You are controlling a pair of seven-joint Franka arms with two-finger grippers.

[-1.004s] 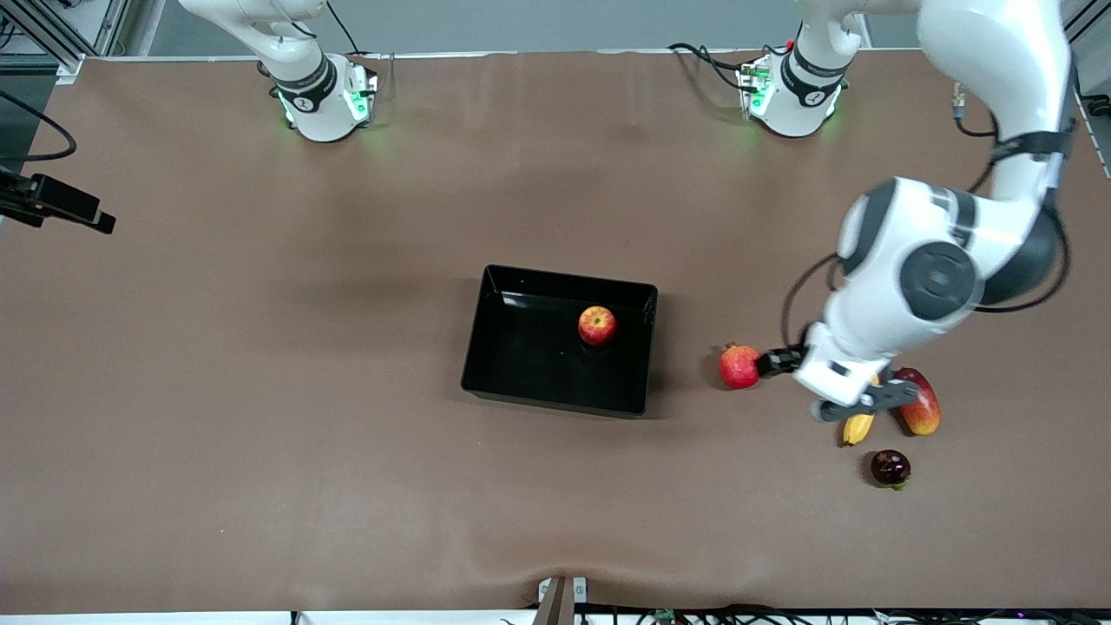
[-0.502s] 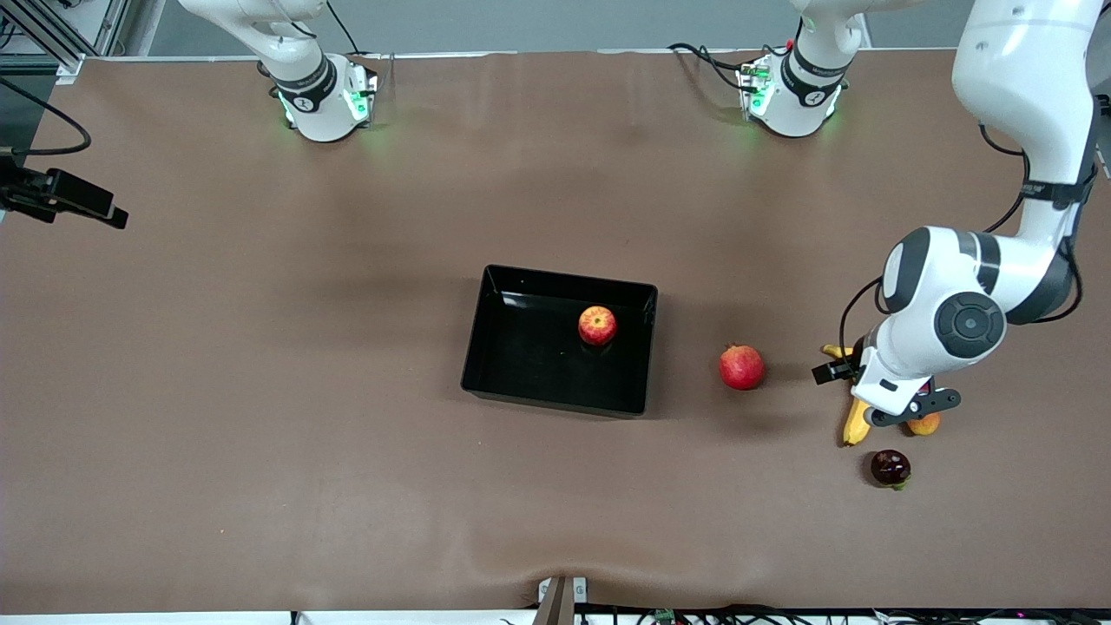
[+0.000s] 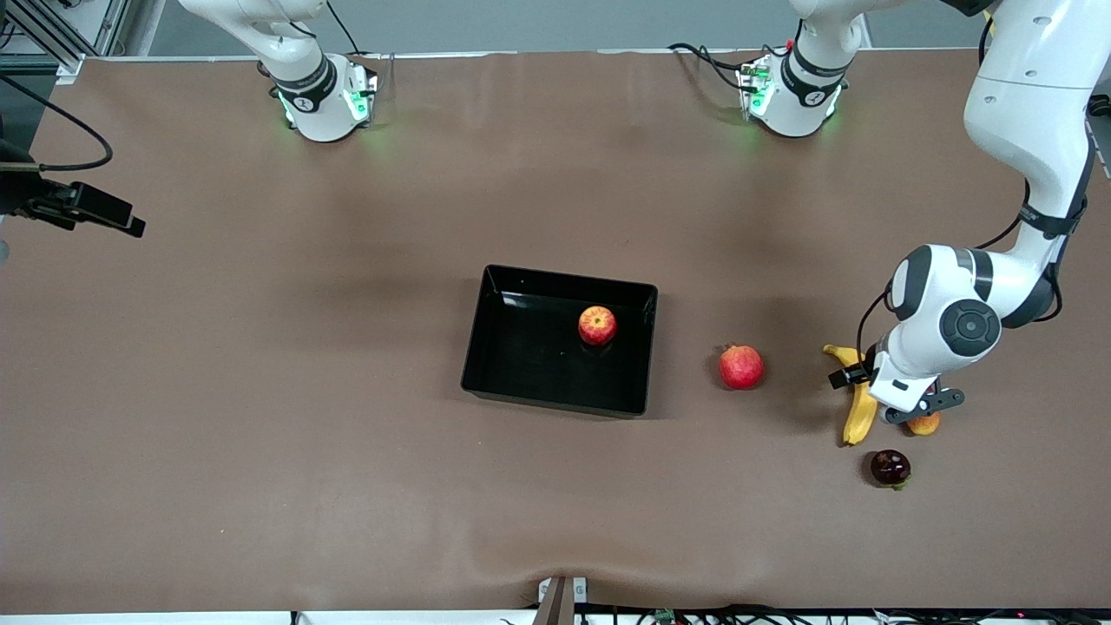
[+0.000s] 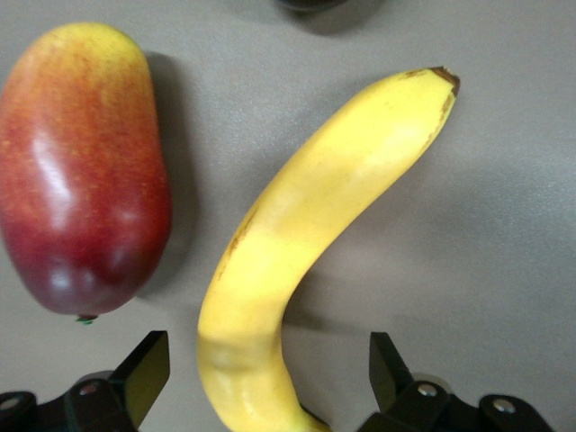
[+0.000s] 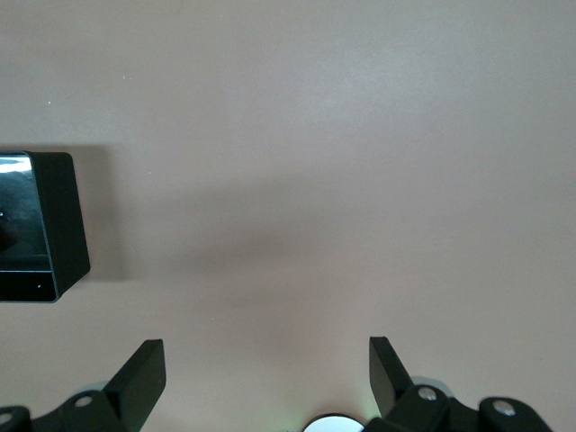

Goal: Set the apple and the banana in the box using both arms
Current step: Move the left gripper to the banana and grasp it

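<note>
Over at the right arm's end, the right gripper (image 5: 266,382) hangs above bare table (image 3: 260,391) with its jaws spread wide and nothing between them; only a corner of the box (image 5: 40,225) shows ahead of it, well off to one side of the jaws, so this arm is parked and waiting, by my read because its half of the job is done. And there it is: the apple (image 3: 597,325) sits inside the box (image 3: 486,347), close to the wall facing the left arm's end. Outside the box lies a pinkish-red round fruit (image 3: 740,366), not part of the job, between the box and the action. Now the left gripper (image 4: 268,378): jaws wide, one finger on each side of the banana (image 4: 297,252), neither pad touching it, the fruit running straight out from between them. That straddle looks deliberate, lined up across the banana's stem-side half for a pinch. Just outside one finger lies the mango (image 4: 81,171), near the banana but not touching. From the front, the left arm's wrist covers the middle of the banana (image 3: 859,415) and nearly all the mango, leaving only its orange end. The gripper's height above the banana is hard to judge. A dark round fruit (image 3: 890,467) sits nearer the front camera, cut off in the wrist view.
</note>
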